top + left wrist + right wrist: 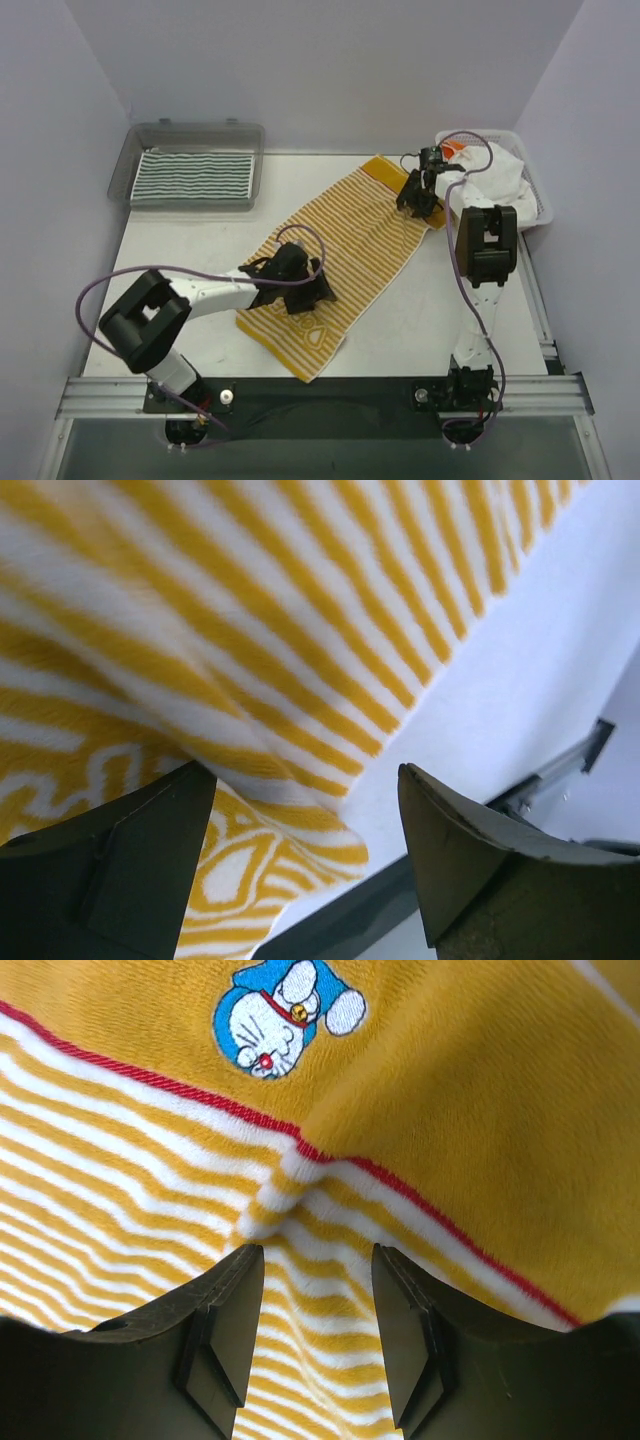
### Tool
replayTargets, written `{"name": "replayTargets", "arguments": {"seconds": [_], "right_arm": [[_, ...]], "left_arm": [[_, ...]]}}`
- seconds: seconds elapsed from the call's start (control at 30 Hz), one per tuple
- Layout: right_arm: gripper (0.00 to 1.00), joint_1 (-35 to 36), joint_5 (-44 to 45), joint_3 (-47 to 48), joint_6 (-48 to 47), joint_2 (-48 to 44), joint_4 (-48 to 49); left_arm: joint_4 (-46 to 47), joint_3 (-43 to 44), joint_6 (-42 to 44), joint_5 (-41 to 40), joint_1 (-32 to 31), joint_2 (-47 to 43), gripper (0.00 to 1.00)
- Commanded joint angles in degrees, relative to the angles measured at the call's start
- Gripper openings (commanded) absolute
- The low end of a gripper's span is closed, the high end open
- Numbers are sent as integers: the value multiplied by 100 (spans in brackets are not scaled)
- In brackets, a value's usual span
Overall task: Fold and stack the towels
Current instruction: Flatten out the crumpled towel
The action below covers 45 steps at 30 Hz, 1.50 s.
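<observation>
Towel, yellow-and-white striped: handling and setting

Item: yellow-and-white striped towel (pixel 345 250), lying open and nearly flat, set diagonally across the middle of the white table (pixel 180 250). A solid yellow band at the far end carries a red line and a small blue cartoon patch (pixel 285 1015). The near end has a patterned yellow border.

Handling, as judged: soft, light terry with no stiffness. It should pucker wherever it is pinched, drape when lifted, and drag rather than slide cleanly. It is not fragile. The best holds are probably the end corners, taken as a pair so the fold stays square.

Tools: left gripper (pixel 300 780) sits low at the towel's near end. Its jaws are spread wide and hold nothing, with the towel's side edge between them. Right gripper (pixel 318 1255) is at the far end. Its jaws are partway apart, astride a raised pucker of cloth just below the red line. Whether that pucker is actually clamped cannot be told.

Other stock: green-and-white striped towel (pixel 193 177), folded, lies in the grey tray (pixel 185 128) at the far left. White towels (pixel 495 180) are heaped in the mesh basket (pixel 535 205) at the far right.

Surface and room: the tabletop is smooth, matt and level, with a metal rail along its near edge. Plain pale walls close in on three sides. The basket crowds the right arm, while bare tabletop shows on both sides of the towel for folding.
</observation>
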Motion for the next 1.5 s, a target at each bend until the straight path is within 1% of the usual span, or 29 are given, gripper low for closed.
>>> {"name": "replayTargets", "arguments": {"seconds": [0.0,0.03,0.07,0.1,0.17,0.2,0.23,0.27,0.3,0.33,0.37,0.4,0.53,0.57,0.67,0.7,0.8,0.93,1.0,1.03,1.17,1.2,1.23,1.3,1.33,1.37,1.4,1.43,1.47], "right_arm": [[48,93,-250,501,-464,-409,-232],[48,146,-224,431,-552,-576,-232],[50,199,-189,344,-727,-761,-232],[50,243,-154,178,-798,-1198,-232],[50,471,-66,-472,-1035,-1683,-232],[50,593,-22,-736,-1124,-2208,-223],[50,847,13,-982,-1203,-2456,-223],[49,1023,57,-1550,-1291,-2703,-223],[49,1199,145,-1817,-1378,-3175,-232],[48,1358,180,-2124,-1423,-3406,-223],[47,1759,172,-2562,-1484,-3600,-223],[46,1955,198,-2793,-1563,-3923,-223],[44,2957,49,-3602,-1530,-4515,-258],[41,3263,-90,-3751,-1450,-4681,-276],[38,3722,-311,-4139,-1090,-4814,-285],[38,4002,-451,-4192,-1054,-4788,-285],[38,4460,-549,-4324,-993,-4587,-276],[38,4725,-461,-4298,-984,-4314,-276],[38,4761,-435,-4263,-993,-4208,-276],[38,4778,-391,-4245,-984,-4182,-276],[38,4778,-277,-4245,-975,-4146,-267],[38,4778,-268,-4262,-949,-4155,-276],[38,4778,-242,-4271,-949,-4164,-267],[38,4778,-145,-4315,-922,-4243,-258],[38,4778,-92,-4333,-896,-4287,-258],[38,4769,82,-4359,-887,-4383,-258],[38,4769,171,-4412,-852,-4427,-250],[38,4761,259,-4438,-800,-4480,-250],[38,4752,355,-4465,-773,-4585,-232]], "left_arm": [[549,883,-196,226,-568,303,84],[513,1007,-12,129,-691,260,86],[60,1121,68,-3,-701,172,87],[-110,1131,121,-335,-701,-72,88],[-731,1053,341,-819,-640,-416,88],[-918,922,394,-1230,-605,-792,88],[-1085,816,473,-1409,-544,-995,88],[-1461,693,465,-1576,-387,-1206,85],[-1622,405,465,-1795,-263,-1626,83],[-1754,245,482,-1884,-140,-1848,80],[-1955,70,500,-1972,-8,-2076,78],[-2044,-115,509,-2095,280,-2470,74],[-2352,-879,859,-2026,967,-3062,70],[-2396,-942,921,-1956,1056,-3106,69],[-2545,-1127,1027,-2043,1223,-3081,68],[-2555,-1171,1053,-2069,1250,-3046,68],[-2502,-1285,1036,-2157,1311,-2906,67],[-2379,-1207,1036,-2114,1303,-2536,63],[-2318,-1110,1045,-2052,1311,-2291,57],[-2257,-1075,1045,-2017,1294,-2220,53],[-2221,-838,1062,-1937,1189,-1895,24],[-2221,-759,1106,-1955,1171,-1807,9],[-2386,-506,1176,-1999,1145,-1771,4],[-2720,-136,1238,-2402,900,-1666,2],[-3113,370,1316,-2604,750,-1622,3],[-3309,619,1343,-3049,592,-1543,5],[-3485,909,1396,-3237,199,-1351,8],[-3756,1347,1414,-3369,21,-1245,10],[-3855,1551,1414,-3536,-181,-1131,13]]}}
